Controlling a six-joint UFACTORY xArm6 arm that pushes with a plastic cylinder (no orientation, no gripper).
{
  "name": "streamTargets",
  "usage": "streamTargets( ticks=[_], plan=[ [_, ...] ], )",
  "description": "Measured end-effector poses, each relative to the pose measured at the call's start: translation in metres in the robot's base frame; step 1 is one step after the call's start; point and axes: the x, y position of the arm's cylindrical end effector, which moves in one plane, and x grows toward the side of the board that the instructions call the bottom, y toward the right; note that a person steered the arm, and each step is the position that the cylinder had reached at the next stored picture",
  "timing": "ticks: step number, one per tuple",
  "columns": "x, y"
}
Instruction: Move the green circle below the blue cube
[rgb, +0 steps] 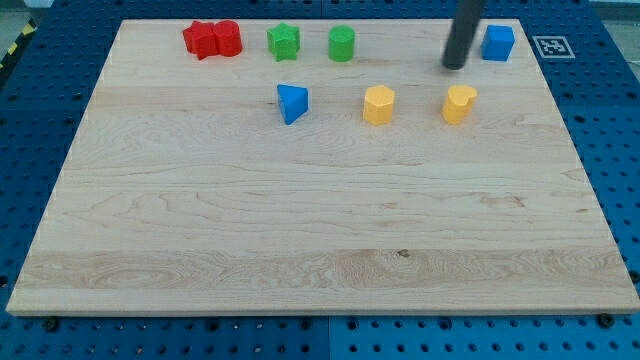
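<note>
The green circle (341, 44) stands near the view's top, middle of the board. The blue cube (498, 43) sits at the view's top right. My tip (455, 65) is the lower end of the dark rod, just left of the blue cube and slightly below it, apart from it. The tip is well to the right of the green circle and touches no block.
A green star (283, 41) sits left of the green circle. Two red blocks (212, 39) stand together at the top left. A blue triangular block (292, 103) and two yellow blocks (379, 104) (459, 103) lie in a row below. The wooden board (300, 220) ends at blue pegboard.
</note>
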Motion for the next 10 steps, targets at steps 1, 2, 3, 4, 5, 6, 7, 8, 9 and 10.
streamTargets(
  ticks=[1,2,3,4,5,6,7,8,9,10],
  plan=[
    [0.011,-0.040],
    [0.036,-0.045],
    [0.003,-0.045],
    [-0.056,-0.047],
    [-0.100,-0.083],
    [-0.100,-0.152],
    [-0.096,-0.197],
    [-0.095,-0.211],
    [-0.092,-0.201],
    [-0.077,-0.176]
  ],
)
